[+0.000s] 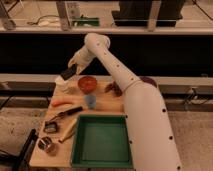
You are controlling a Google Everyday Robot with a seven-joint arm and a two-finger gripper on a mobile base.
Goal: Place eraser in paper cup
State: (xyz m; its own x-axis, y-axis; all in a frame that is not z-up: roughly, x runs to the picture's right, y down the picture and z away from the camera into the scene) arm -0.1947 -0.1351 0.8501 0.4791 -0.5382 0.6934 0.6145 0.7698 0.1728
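Arm (127, 85) is all white, smooth glossy shell, thick tubular links. Near link is the fattest, a big rounded cylinder that fills the near right of the view; it narrows toward the far left. Rounded elbow housing (96, 42) at the far end, bulbous, same white. Small dark dots run in rows along the shell, look like screws or fastener holes, on both the fat near link and the slimmer link beyond it. Faint seams between link sections. Gripper (70, 73) sits at the far left end of the arm, over the far left of the table; white like the wrist, contrasting with the thin dark object held between its fingers.
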